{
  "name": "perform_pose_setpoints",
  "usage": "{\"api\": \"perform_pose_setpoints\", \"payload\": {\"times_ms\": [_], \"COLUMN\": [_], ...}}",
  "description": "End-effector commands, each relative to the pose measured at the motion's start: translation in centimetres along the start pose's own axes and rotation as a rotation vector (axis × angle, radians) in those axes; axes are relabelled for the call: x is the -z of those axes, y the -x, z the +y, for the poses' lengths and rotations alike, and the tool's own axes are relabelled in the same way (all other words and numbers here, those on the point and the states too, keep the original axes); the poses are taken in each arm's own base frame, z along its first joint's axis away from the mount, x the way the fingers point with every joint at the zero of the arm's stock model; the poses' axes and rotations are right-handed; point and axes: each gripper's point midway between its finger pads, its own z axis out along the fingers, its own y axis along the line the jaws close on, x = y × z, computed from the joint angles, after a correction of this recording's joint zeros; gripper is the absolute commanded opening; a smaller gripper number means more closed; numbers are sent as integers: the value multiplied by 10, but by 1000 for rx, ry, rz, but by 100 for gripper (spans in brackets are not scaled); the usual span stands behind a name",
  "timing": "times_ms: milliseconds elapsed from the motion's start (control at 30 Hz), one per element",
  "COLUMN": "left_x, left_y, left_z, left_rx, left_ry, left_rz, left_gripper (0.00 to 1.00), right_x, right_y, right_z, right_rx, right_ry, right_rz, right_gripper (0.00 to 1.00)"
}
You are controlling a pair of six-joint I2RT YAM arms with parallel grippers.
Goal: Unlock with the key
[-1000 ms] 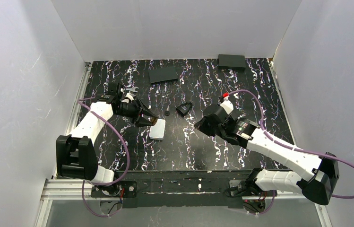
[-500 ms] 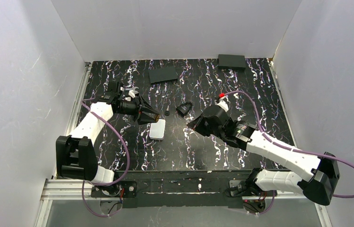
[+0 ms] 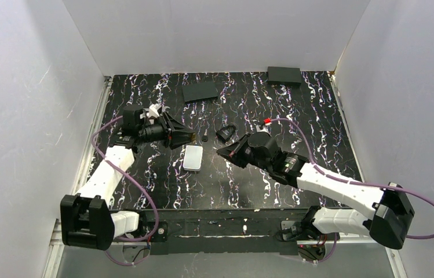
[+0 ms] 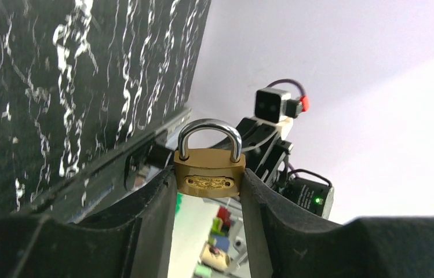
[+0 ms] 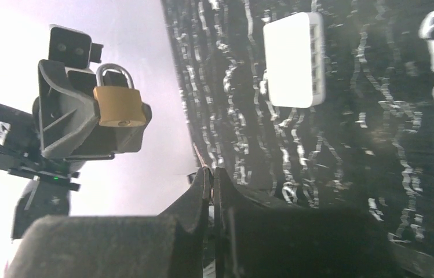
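My left gripper (image 3: 190, 137) is shut on a brass padlock (image 4: 209, 171) with a steel shackle and holds it off the table, shackle closed. The padlock also shows in the right wrist view (image 5: 119, 104), keyhole face towards my right gripper. My right gripper (image 3: 222, 152) is shut, and the thin brass blade of the key (image 5: 200, 156) sticks out edge-on between its tips (image 5: 211, 174). The key's head is hidden by the fingers. The two grippers face each other with a gap between them.
A black padlock (image 3: 225, 133) and a small black piece (image 3: 204, 138) lie on the table between the arms. A white box (image 3: 193, 157) lies below my left gripper. A flat black box (image 3: 200, 91) and another black box (image 3: 284, 76) sit at the back.
My left arm has lifted the brass padlock up and back from the white box. My right gripper has moved left towards it.
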Motion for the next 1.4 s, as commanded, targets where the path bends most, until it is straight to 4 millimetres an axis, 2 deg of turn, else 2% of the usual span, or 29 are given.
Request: {"api": "perform_pose_setpoints", "payload": {"times_ms": [0, 167, 333, 467, 700, 1000, 1133, 1367], "left_x": [8, 14, 27, 36, 54, 72, 75, 81], "left_y": [17, 22, 23, 25, 23, 12, 9, 8], "left_z": [-48, -72, -101, -122, -160, -199, -207, -217], "left_rx": [-184, -230, -306, -353, -433, -519, -572, -615], "left_ry": [-147, -258, -385, -466, -642, -813, -828, -862], "left_rz": [-154, -225, -294, -338, -383, -358, -350, -344], "left_gripper": [0, 0, 0, 0, 0, 0, 0, 0], "right_x": [-3, -8, -9, 0, 15, 29, 38, 44], "right_y": [-6, -12, -7, 2, 18, 29, 35, 39], "right_z": [55, 79, 108, 138, 175, 229, 242, 243], "right_rx": [-146, -285, -404, -489, -657, -727, -740, -757], "right_ry": [192, 292, 391, 507, 710, 905, 963, 983], "right_rz": [48, 110, 130, 140, 176, 239, 239, 232], "right_gripper": [1, 1, 1, 1, 1, 1, 1, 1]}}
